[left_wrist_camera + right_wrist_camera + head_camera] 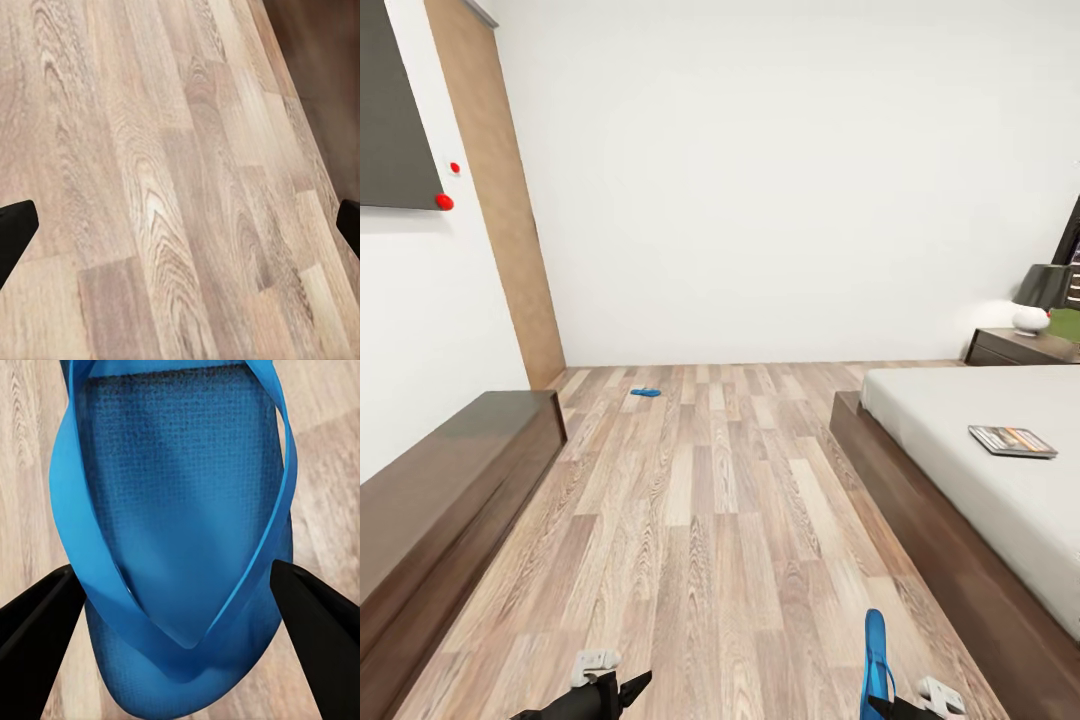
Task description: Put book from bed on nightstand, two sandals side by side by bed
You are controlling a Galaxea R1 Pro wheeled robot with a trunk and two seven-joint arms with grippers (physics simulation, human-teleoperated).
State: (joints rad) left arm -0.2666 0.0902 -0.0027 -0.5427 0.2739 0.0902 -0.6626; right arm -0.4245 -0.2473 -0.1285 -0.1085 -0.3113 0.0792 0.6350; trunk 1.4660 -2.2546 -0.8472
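The bed (980,480) is my landmark here, its pale mattress on a dark wooden frame. The book (1012,440) lies flat on the mattress, toward the side nearest the nightstand (1022,347), which stands at the bed's head end against the white wall with a dark-shaded lamp (1041,297) on top. Beside the bed's foot edge, the right gripper (180,607) holds one blue sandal (176,532) above the plank floor (710,520), a finger on each edge of the sole. The other sandal (646,392) lies on the floor well away from the bed, near the far wall. The left gripper (180,225) hangs over bare floor, fingers spread wide, clasping nothing.
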